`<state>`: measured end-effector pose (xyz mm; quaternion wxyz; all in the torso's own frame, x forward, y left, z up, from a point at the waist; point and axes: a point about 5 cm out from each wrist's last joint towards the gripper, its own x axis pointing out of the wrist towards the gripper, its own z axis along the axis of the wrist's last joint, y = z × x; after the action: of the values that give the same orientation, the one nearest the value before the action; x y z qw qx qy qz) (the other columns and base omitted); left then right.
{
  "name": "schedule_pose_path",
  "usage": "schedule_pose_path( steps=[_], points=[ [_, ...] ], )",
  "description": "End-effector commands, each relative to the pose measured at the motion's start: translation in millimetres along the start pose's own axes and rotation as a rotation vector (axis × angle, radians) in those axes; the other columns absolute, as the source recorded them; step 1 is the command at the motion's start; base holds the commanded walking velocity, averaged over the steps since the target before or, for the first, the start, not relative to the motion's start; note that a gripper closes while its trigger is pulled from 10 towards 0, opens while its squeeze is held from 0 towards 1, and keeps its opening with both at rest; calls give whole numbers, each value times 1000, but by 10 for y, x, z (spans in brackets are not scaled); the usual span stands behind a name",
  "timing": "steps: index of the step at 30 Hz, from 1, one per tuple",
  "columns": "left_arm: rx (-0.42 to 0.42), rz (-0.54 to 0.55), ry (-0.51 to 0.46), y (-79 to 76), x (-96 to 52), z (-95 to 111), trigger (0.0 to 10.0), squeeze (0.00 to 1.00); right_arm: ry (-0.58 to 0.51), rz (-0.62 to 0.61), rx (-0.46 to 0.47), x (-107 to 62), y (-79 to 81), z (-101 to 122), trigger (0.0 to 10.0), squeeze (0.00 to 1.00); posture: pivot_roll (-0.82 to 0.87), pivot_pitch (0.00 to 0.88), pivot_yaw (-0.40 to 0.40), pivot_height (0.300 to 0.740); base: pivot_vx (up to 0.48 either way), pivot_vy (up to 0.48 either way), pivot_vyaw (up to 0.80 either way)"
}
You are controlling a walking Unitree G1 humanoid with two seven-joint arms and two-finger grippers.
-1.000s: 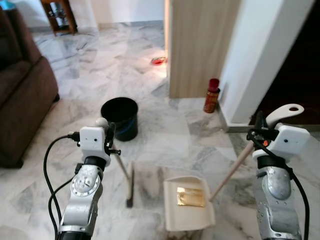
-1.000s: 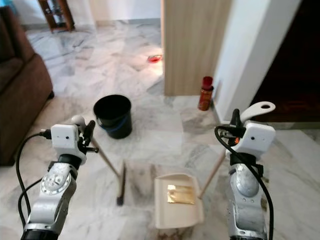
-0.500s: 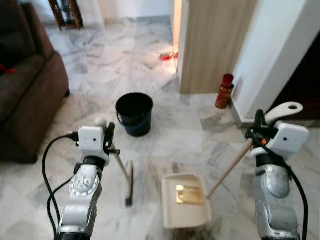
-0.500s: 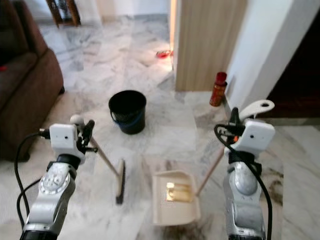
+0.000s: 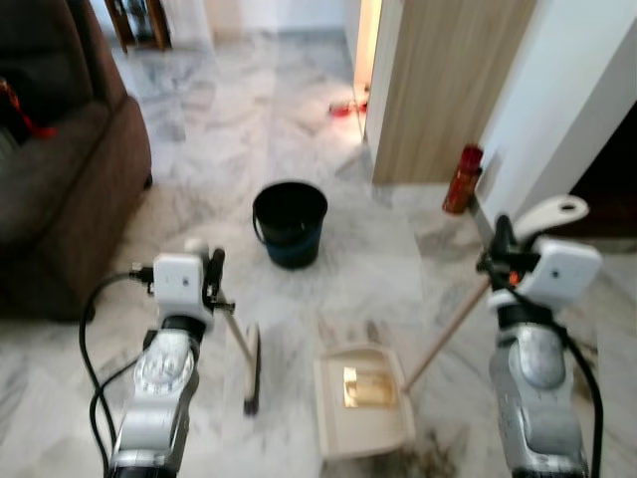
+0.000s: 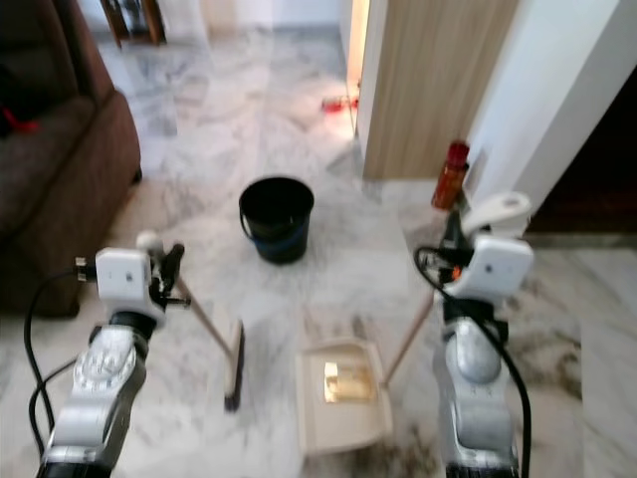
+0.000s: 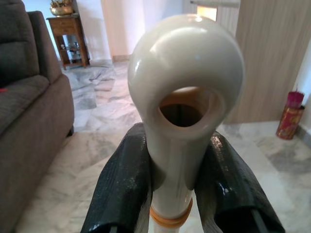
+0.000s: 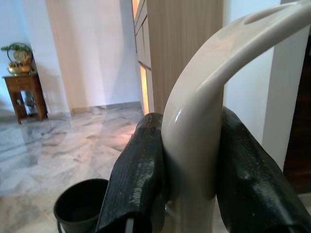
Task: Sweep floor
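1. Step in hand, judged: carrying the loaded dustpan (image 5: 363, 413) to the bucket (image 5: 290, 221) for emptying. The pan was held off the floor well short of the bucket, on the robot's side of it, with a gold-coloured scrap (image 5: 365, 387) lying in its tray.
2. To do it well: the pan should be kept level or tipped slightly back so the scrap does not slide off the open lip. It should be tipped only once that lip hangs over the bucket's mouth.
3. The broom (image 5: 253, 366) stood short of the bucket too, just left of the dustpan and apart from it, head on the floor. It would be best held aside during the tip.
4. Left gripper (image 7: 170, 187): fingers (image 7: 119, 187) were narrowed onto the pale looped top of the broom handle, pads pressed against both sides.
5. Right gripper (image 8: 187, 170): fingers (image 8: 138, 174) were closed onto the curved cream top of the dustpan handle (image 5: 448, 329), which slanted down to the pan.
6. Hazards near the bucket: a red can (image 5: 461, 179) stood to its right by the wooden panel; a brown sofa (image 5: 60, 189) stood to its left.
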<state>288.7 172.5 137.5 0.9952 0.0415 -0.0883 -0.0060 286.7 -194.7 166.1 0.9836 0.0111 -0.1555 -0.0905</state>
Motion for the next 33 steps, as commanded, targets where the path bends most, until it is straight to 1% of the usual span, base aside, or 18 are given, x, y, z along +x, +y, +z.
schedule_pose_path(
  steps=[1, 2, 4, 5, 10, 13, 15, 20, 21, 22, 33],
  points=[
    [18, -6, -37, -8, 15, 68, 10000, 0, -89, -16, 52, 52, 3, 202, 10000, 0, 5, 58, 39, 740, 0, 0, 0],
    [18, -6, -37, -8, 15, 68, 10000, 0, -89, -16, 52, 52, 3, 202, 10000, 0, 5, 58, 39, 740, 0, 0, 0],
    [17, -7, -37, -17, 19, 67, 10000, 0, -113, -27, 105, 85, 47, 269, 10000, 0, 5, 48, 40, 740, 0, 0, 0],
    [18, -6, -36, -18, 19, 67, 10000, 0, -121, -26, 117, 92, 69, 291, 10000, 0, 5, 48, 40, 740, 0, 0, 0],
    [26, -13, -38, -22, 14, 70, 10000, 0, -163, -7, 147, 115, 165, 392, 10000, 0, 11, 49, 39, 740, 0, 0, 0],
    [35, -19, -40, -25, 14, 75, 10000, 0, -181, -5, 157, 125, 181, 433, 10000, 0, 11, 49, 39, 740, 0, 0, 0],
    [28, -15, -43, -26, 14, 82, 10000, 0, -196, -12, 173, 143, 176, 478, 10000, 0, 12, 57, 39, 740, 279, 0, 0],
    [30, -13, -46, -26, 20, 87, 10000, 0, -216, -11, 178, 159, 183, 534, 10000, 0, 13, 64, 39, 740, 336, 0, 0],
    [31, -12, -47, -25, 21, 88, 10000, 0, -224, -12, 179, 164, 187, 556, 10000, 0, 12, 65, 40, 740, 360, 0, 0],
    [32, -9, -48, -21, 23, 90, 10000, 0, -251, -8, 180, 178, 208, 626, 10000, 0, 11, 66, 40, 740, 379, 0, 0],
    [40, 1, -50, 5, 27, 94, 10000, 0, -295, 20, 187, 213, 285, 748, 10000, 0, 17, 73, 42, 740, 404, 0, 0]
  ],
)
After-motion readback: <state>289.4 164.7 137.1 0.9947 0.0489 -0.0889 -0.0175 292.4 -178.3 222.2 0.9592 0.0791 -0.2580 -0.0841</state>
